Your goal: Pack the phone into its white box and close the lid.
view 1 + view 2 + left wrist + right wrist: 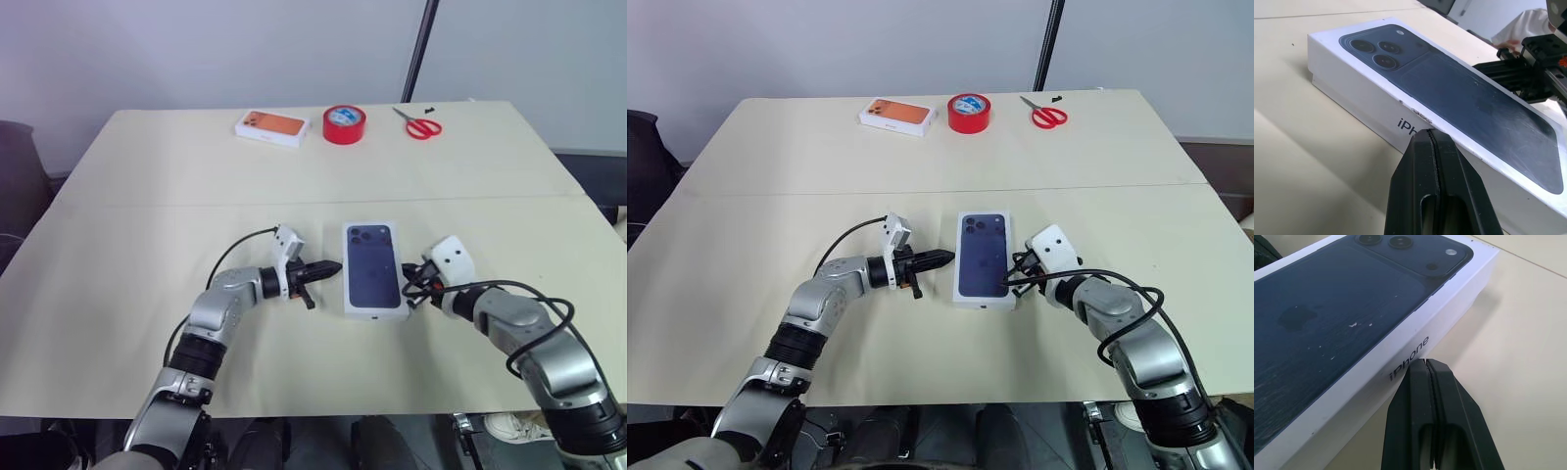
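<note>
A closed white package lies flat on the table's near middle. Its lid [373, 266] is on top, and the lid's upper face bears a dark navy picture of a phone with a camera cluster. A thin strip of the white box [1322, 84] shows under the lid's edge. The phone itself is hidden. My left gripper [333, 266] is shut, pointing level at the package's left long side, tips at or just short of it. My right gripper [409, 294] is shut too, its tips close against the right long side. Both hold nothing.
Along the table's far edge lie an orange-topped white box [268, 126], a red tape roll [344, 124] and red scissors [423, 125]. A black pole [419, 49] rises behind the table. Bare tabletop surrounds the package.
</note>
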Controlling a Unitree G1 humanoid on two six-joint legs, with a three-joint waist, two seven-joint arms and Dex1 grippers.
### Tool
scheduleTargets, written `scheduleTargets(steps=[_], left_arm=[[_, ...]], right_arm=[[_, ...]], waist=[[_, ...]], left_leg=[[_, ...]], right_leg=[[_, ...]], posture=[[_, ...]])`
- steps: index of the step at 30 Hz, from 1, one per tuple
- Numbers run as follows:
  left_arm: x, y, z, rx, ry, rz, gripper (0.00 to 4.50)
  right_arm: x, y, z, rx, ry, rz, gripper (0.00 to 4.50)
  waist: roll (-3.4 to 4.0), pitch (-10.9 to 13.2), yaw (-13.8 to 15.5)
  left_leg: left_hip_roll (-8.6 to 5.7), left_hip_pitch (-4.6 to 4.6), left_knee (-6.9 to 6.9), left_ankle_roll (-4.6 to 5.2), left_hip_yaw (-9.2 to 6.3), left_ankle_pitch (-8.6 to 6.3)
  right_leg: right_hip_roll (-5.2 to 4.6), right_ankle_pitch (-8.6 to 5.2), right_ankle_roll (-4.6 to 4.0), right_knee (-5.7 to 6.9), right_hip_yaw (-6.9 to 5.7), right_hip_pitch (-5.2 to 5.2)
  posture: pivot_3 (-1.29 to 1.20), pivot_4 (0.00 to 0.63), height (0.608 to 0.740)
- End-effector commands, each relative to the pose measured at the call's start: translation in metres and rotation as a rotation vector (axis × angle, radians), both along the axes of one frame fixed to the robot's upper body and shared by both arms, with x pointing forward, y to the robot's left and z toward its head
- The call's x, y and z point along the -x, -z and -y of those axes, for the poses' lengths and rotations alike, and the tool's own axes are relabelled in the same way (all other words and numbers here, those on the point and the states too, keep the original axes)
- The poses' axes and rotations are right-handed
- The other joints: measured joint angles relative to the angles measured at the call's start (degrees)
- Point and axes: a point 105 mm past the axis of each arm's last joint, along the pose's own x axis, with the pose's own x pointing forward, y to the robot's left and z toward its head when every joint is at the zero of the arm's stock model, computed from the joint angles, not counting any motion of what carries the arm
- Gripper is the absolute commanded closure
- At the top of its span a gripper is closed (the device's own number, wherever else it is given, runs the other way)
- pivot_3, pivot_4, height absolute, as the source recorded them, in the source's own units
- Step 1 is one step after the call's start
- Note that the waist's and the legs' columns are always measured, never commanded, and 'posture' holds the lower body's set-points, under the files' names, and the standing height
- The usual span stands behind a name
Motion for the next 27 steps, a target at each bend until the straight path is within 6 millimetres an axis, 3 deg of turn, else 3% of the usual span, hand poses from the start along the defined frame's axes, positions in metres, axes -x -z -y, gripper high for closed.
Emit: scheduleTargets(steps=[1,14,27], left_arm=[[0.003,-0.008,0.006,0.010,0.031,0.035,4.50],[-0.007,-0.022,0.011,0.050,0.004,0.077,4.50],[-0.007,-0.018,0.012,0.055,-0.007,0.080,4.50]], right_arm=[[0.002,-0.012,-0.010,-0.005,-0.040,0.049,4.47],[-0.003,-0.010,-0.009,0.022,-0.017,0.066,4.47],[0.004,0.001,0.007,0.126,-0.025,0.014,4.47]], waist=[[0.00,0.0,0.0],[0.00,0.0,0.0],[0.00,0.0,0.1]], left_leg=[[0.00,0.00,0.00,0.00,0.00,0.00],[-0.01,0.00,0.00,0.00,0.00,0.00],[-0.02,0.00,0.01,0.00,0.00,0.00]], right_leg=[[0.00,0.00,0.00,0.00,0.00,0.00],[0.00,0.00,0.00,0.00,0.00,0.00],[-0.01,0.00,0.00,0.00,0.00,0.01]], posture=[[0.00,0.150,0.740],[0.00,0.150,0.740],[0.00,0.150,0.740]])
